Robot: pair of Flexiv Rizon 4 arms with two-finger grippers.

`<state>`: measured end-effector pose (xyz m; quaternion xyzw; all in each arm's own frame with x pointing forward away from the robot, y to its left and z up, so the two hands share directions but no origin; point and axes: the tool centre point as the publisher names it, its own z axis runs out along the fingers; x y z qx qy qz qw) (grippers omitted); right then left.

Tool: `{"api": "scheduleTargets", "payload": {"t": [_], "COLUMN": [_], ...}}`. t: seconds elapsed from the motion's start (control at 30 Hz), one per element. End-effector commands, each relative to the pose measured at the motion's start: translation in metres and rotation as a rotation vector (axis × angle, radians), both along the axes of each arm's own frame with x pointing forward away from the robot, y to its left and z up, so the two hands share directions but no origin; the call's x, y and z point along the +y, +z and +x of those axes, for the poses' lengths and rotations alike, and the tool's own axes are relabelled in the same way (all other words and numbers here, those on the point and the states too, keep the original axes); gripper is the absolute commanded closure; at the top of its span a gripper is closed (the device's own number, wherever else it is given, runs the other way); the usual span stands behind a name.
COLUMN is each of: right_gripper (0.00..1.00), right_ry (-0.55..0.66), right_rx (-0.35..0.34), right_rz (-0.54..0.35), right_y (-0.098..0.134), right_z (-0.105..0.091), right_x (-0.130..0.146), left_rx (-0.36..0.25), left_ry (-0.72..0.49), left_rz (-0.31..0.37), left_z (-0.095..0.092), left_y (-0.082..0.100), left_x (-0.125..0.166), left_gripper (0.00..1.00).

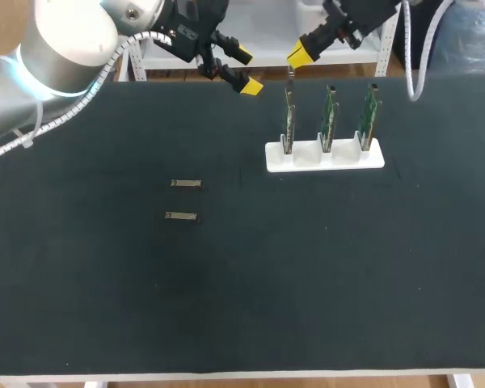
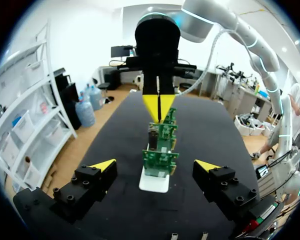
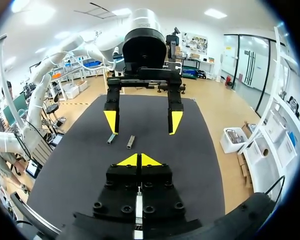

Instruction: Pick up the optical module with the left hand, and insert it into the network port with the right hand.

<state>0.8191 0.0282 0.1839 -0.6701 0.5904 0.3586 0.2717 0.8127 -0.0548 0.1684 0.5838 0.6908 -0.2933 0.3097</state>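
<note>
Big and close, my left arm (image 1: pixel 65 48) comes in over the far left corner of the black counter (image 1: pixel 242 307). Its jaws hang in the air, wide open, with nothing between the yellow tips (image 1: pixel 250 86). My right arm (image 1: pixel 364 20) comes in from the other side. Its jaws are pressed together on nothing, just above the optical module (image 1: pixel 289 78), a thin silver stick. In the right wrist view the two black fingers are shut with no module between them. The stick is at the top of one green board (image 1: pixel 289 117), the one at the end of the row nearest my left arm. I cannot tell if it touches that board. Three green boards stand up in a white holder (image 1: pixel 339 158), side by side in their own slots. In the left wrist view the holder (image 2: pixel 154 181) sits ahead of the open left jaws, with the boards lined up one behind the other. Two loose modules (image 1: pixel 187 183) (image 1: pixel 181 216) lie flat on the counter, near each other and well apart from the holder.
</note>
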Motion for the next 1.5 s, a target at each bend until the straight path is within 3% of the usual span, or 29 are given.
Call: {"api": "scheduleTargets", "payload": {"t": [0.03,1.5], "right_gripper": [1.00,1.00], "right_ry": [0.056,0.058], "right_rx": [0.043,0.077], "right_rz": [-0.007,-0.017], "right_y": [-0.001,-0.014], "right_z": [0.012,0.029], "right_x": [0.003,0.003], "left_rx": [-0.001,-0.001], "left_ry": [0.002,0.002], "left_rz": [0.002,0.002], "left_z": [-0.001,-0.001], "left_y": [0.000,0.000], "left_x": [0.000,0.000], "left_gripper": [0.00,0.00]}}
